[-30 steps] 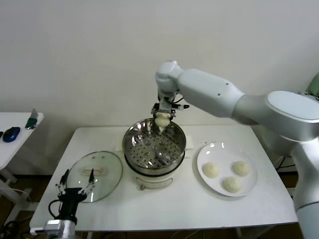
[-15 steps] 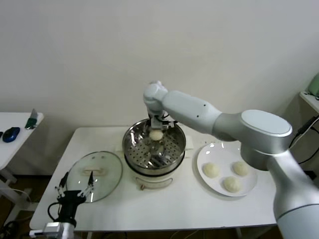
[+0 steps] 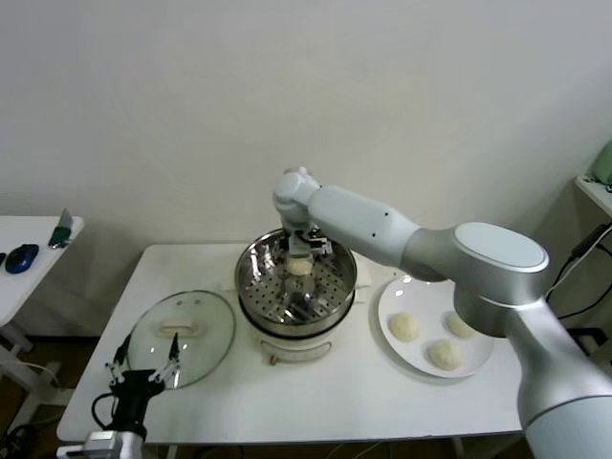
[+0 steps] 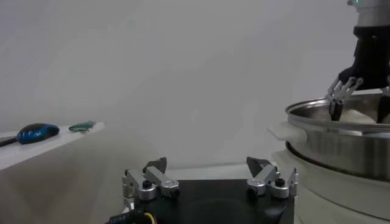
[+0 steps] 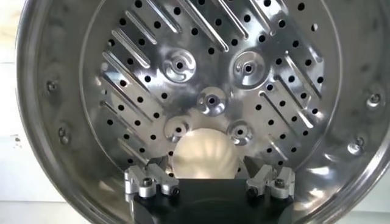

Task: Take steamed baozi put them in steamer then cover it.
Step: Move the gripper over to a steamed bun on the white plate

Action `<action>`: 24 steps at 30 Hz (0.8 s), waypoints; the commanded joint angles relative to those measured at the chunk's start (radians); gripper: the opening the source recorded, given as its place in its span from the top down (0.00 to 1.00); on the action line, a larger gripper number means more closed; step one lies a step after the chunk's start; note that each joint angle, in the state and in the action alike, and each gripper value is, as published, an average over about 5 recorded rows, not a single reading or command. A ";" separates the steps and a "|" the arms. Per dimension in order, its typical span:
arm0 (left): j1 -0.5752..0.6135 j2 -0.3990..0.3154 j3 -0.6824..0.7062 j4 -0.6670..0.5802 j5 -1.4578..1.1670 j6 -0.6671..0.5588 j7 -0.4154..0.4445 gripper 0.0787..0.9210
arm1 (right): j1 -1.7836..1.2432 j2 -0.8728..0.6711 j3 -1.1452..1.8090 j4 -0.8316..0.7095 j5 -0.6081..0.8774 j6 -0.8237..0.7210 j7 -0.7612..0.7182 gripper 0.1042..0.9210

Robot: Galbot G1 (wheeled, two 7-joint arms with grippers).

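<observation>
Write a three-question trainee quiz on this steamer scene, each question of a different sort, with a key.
1. True or false: the glass lid sits on the steamer.
2. How many baozi lie on the white plate?
3. Which gripper is over the steamer tray? A) left gripper B) right gripper

Key:
1. False. It lies on the table, on the steamer's left.
2. Three; a fourth baozi is in the steamer, between the right gripper's open jaws.
3. B. The left gripper waits, open, at the table's near edge by the lid.
</observation>
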 commanded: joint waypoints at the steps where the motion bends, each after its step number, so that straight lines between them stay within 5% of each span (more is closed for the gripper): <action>1: 0.002 0.000 0.003 -0.002 0.001 -0.001 0.000 0.12 | 0.128 -0.108 0.005 0.081 0.190 -0.017 -0.024 0.12; 6: 0.001 0.000 0.005 -0.011 0.001 0.003 0.001 0.12 | 0.272 -0.262 -0.138 0.178 0.478 -0.163 -0.051 0.12; 11: 0.002 -0.002 0.014 -0.019 0.001 0.007 0.005 0.12 | 0.412 -0.476 -0.384 0.322 0.787 -0.518 0.085 0.12; 17: 0.000 0.005 0.024 -0.050 -0.035 0.025 0.006 0.12 | 0.393 -0.715 -0.430 0.488 0.977 -0.894 0.082 0.12; 21: -0.006 0.010 0.027 -0.060 -0.025 0.028 0.007 0.12 | 0.320 -0.831 -0.442 0.531 1.149 -1.025 0.100 0.12; 24: -0.001 0.010 0.028 -0.060 -0.025 0.027 0.007 0.12 | 0.234 -0.882 -0.425 0.544 1.148 -1.063 0.104 0.12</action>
